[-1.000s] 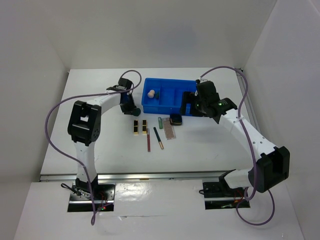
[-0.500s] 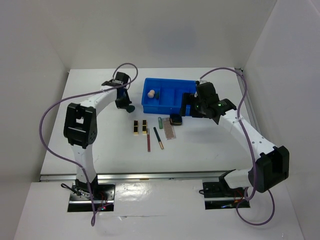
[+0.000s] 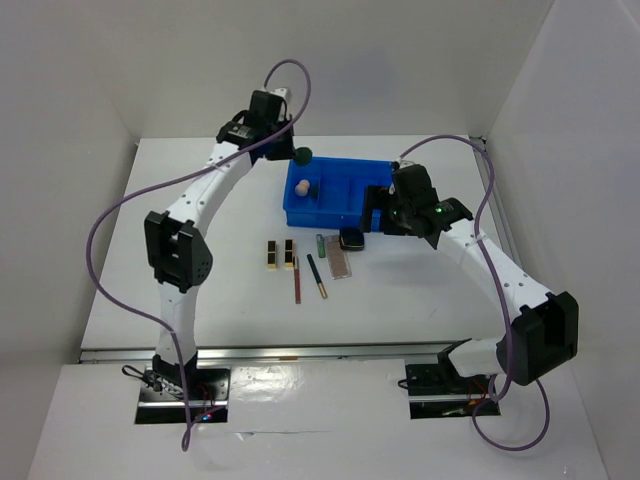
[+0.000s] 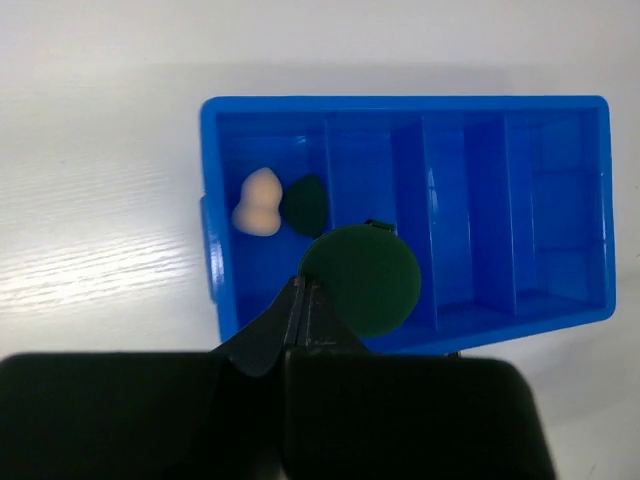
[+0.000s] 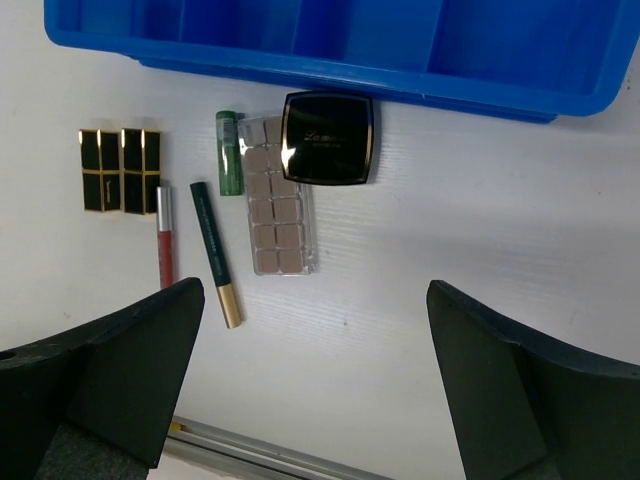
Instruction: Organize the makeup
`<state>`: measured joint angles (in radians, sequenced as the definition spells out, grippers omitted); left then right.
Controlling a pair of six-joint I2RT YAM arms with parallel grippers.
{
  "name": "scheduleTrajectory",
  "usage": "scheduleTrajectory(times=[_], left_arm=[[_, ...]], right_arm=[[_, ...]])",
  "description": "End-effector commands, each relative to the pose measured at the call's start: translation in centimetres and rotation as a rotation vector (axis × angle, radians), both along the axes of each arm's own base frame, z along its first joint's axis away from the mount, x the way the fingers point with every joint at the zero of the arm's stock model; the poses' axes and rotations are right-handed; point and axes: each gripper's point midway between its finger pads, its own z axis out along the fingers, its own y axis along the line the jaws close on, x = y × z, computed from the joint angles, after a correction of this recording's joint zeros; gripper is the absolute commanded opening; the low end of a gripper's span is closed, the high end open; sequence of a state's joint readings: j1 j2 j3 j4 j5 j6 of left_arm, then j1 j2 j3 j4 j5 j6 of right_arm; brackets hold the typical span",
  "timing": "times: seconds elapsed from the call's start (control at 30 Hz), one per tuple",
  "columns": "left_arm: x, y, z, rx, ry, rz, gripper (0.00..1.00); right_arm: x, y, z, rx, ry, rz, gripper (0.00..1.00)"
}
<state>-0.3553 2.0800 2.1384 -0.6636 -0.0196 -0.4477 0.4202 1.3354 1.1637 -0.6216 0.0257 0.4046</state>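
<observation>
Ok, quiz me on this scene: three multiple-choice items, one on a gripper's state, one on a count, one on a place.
1. The right gripper is:
A. open
B. shut on nothing
C. out of view

2. How many black-gold palettes lie on the table?
A. one
B. two
C. four

3. Where is the peach sponge?
A. on the table
B. in the bin's end compartment
C. in the right gripper

Answers:
1 A, its fingers stand wide apart above the table with nothing between them.
2 B, two lie side by side.
3 B, it lies beside a green sponge inside the bin.
</observation>
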Motion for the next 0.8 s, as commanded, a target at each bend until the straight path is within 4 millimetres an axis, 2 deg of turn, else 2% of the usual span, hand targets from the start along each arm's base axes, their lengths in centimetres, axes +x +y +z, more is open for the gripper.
scheduleTrajectory(times=[0.0, 0.1, 0.17, 0.23, 0.3, 0.33, 0.4, 0.43, 0.53, 0.57, 0.6, 0.63, 0.67, 0.7, 0.73, 0.77], left_arm=[[1.0, -0.4, -3.5, 0.028, 0.077, 0.001, 0.00], [1.9, -0.6, -4.2, 0.029, 0.065, 0.008, 0.00], [2.2, -1.0, -5.3, 0.017, 0.084, 0.005, 0.01], [2.0, -1.7, -5.9, 0.016, 0.097, -0.011, 0.18], [1.9, -1.9, -5.9, 0.000, 0.103, -0.014, 0.29], [1.6, -1.8, -5.9, 0.002, 0.109, -0.014, 0.45], [1.3, -1.9, -5.6, -0.007, 0.104, -0.022, 0.56], [1.4, -1.9, -4.8, -0.015, 0.084, -0.023, 0.58], [0.7, -1.4, -1.7, -0.008, 0.033, -0.030, 0.59], [0.1, -0.9, -1.5, 0.005, 0.041, -0.019, 0.59], [-0.9, -0.2, 1.0, 0.001, 0.001, -0.006, 0.57], [-2.8, 1.0, 2.0, 0.023, -0.006, 0.006, 0.52], [-3.1, 1.4, -0.4, 0.049, 0.036, 0.016, 0.52], [-4.8, 2.5, 2.3, 0.040, -0.022, 0.033, 0.51], [-7.1, 3.5, -1.6, 0.079, 0.059, 0.038, 0.49], [-8.1, 4.1, -1.8, 0.084, 0.048, 0.049, 0.49]], right_arm=[[0.2, -0.8, 1.1, 0.000, -0.041, -0.037, 1.00], [0.0, -1.0, 1.3, -0.006, -0.044, -0.044, 1.00], [0.0, -1.0, 1.6, -0.002, -0.053, -0.044, 1.00], [-0.2, -1.1, 1.5, -0.006, -0.044, -0.044, 1.00], [-0.1, -1.1, 1.8, -0.002, -0.052, -0.044, 1.00], [-0.1, -1.1, 1.8, -0.002, -0.052, -0.044, 1.00], [-0.1, -1.1, 1.8, -0.002, -0.052, -0.044, 1.00], [0.0, -1.0, 2.2, 0.002, -0.060, -0.044, 1.00], [0.1, -0.7, 2.4, 0.018, -0.063, -0.043, 1.00], [0.1, -0.5, 2.1, 0.021, -0.052, -0.035, 1.00], [0.3, -0.4, 2.3, 0.026, -0.063, -0.035, 1.00], [0.5, -0.2, 2.5, 0.038, -0.071, -0.027, 1.00], [0.2, 0.0, 2.1, 0.049, -0.056, -0.023, 1.00], [0.4, 0.3, 2.4, 0.061, -0.068, -0.016, 1.00], [0.2, 0.5, 2.4, 0.076, -0.069, -0.003, 0.99], [0.2, 0.9, 2.4, 0.091, -0.082, 0.000, 0.99]])
